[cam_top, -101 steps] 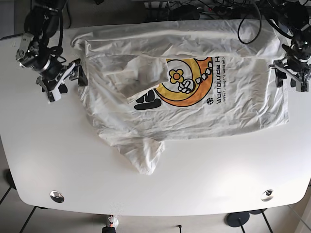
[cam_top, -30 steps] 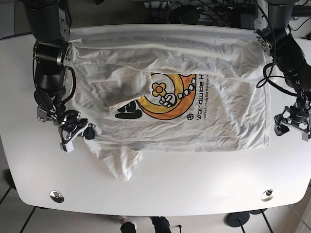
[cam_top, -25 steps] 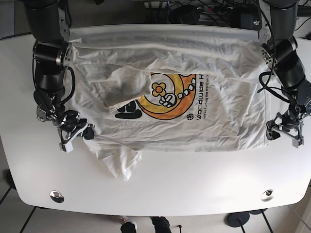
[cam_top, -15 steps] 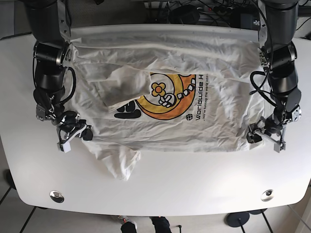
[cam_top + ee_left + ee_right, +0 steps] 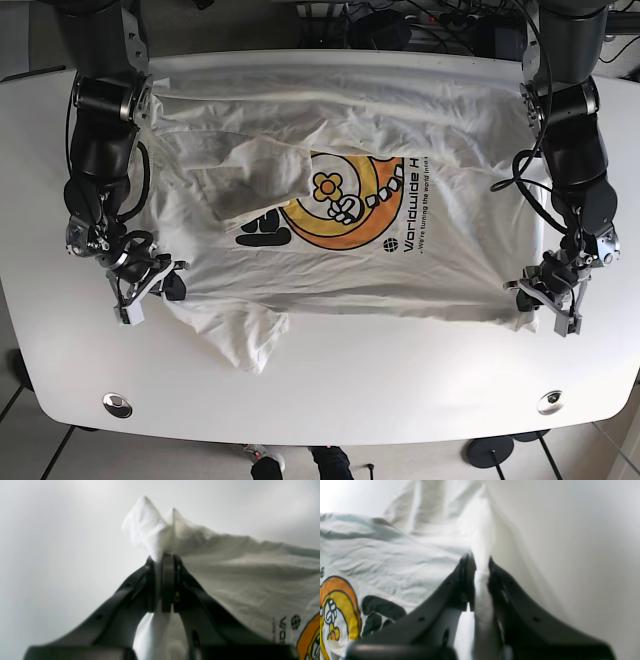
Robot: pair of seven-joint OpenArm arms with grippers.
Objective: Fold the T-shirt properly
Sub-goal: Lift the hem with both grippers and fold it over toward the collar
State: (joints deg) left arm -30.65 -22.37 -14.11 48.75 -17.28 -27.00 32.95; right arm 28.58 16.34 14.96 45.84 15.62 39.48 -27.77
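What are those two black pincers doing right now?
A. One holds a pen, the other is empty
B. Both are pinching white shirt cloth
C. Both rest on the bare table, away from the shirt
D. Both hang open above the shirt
B: in the wrist views, the left pincer and the right pincer each have shirt cloth squeezed between their jaws.

The white T-shirt lies spread on the bench; the left hand and right hand sit at its near corners.
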